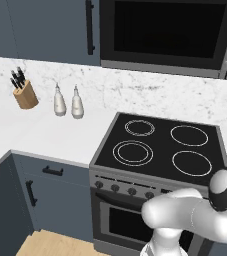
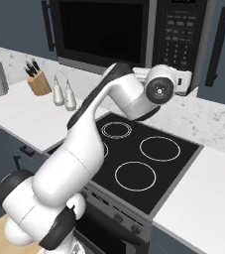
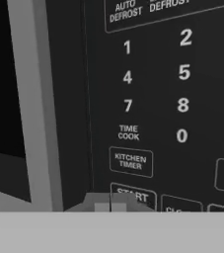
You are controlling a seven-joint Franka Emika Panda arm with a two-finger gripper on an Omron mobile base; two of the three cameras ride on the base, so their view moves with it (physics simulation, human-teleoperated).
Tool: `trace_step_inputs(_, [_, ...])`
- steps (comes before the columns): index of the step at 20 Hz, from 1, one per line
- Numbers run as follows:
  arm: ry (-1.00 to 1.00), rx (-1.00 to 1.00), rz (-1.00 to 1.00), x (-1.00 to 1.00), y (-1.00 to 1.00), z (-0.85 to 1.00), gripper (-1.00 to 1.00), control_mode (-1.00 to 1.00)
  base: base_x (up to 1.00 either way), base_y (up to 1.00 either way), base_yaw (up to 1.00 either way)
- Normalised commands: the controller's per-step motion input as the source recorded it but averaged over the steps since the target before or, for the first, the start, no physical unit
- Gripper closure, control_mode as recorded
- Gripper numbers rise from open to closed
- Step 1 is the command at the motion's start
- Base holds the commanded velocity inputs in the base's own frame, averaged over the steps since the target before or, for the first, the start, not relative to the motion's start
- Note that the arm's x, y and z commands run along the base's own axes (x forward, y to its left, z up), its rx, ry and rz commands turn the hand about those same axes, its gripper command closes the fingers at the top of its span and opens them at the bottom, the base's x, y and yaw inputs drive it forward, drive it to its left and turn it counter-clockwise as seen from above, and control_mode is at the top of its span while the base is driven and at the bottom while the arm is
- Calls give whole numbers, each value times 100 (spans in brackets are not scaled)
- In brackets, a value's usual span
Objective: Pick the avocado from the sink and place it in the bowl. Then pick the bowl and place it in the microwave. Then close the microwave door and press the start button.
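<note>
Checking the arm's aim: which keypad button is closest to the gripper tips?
The START button, bottom left of the keypad; the shut gripper sits right at it, while KITCHEN TIMER sits higher.

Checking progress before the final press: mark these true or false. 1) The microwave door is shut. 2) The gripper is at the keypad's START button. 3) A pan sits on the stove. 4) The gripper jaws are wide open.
1) True: the microwave door is shut.
2) True: the gripper is at the START button on the keypad.
3) False: the stove burners are bare.
4) False: the jaws are shut, holding nothing.
</note>
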Motion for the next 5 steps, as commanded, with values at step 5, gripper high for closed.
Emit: trace_step_inputs(5, [-11, 0, 0, -47, 69, 0, 100, -100, 0, 0, 0])
